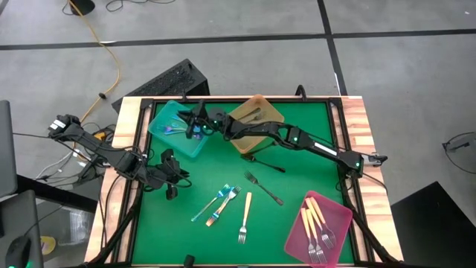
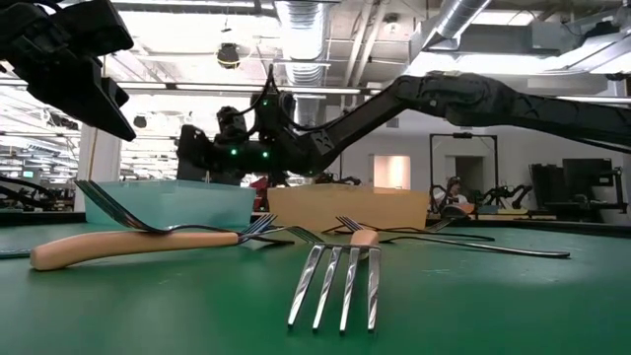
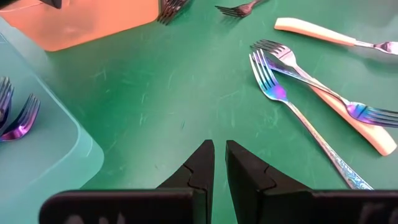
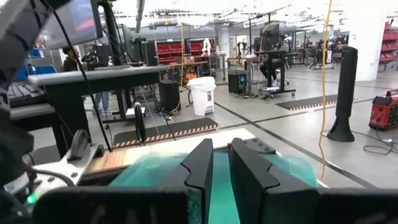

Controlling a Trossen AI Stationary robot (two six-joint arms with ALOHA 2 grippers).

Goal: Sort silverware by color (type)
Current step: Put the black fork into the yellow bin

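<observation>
My right gripper (image 1: 186, 119) (image 4: 221, 146) reaches across the table and hovers over the teal tray (image 1: 160, 123) at the far left. Its fingers stand a narrow gap apart, with nothing seen between them. Iridescent forks (image 3: 15, 118) lie in that tray. My left gripper (image 1: 172, 179) (image 3: 219, 144) waits shut above the mat at the left and touches nothing. Two iridescent forks (image 1: 222, 199) (image 3: 280, 87) lie across a cream-handled one (image 3: 348, 118) mid-table. Another cream-handled fork (image 1: 244, 216) and a dark fork (image 1: 264, 187) lie flat nearby.
The amber tray (image 1: 256, 112) stands at the far middle under my right arm, with a dark utensil (image 1: 268, 160) on the mat beside it. The pink tray (image 1: 338, 216) at the near right holds cream-handled forks. A raised black rim (image 1: 130, 134) frames the green mat.
</observation>
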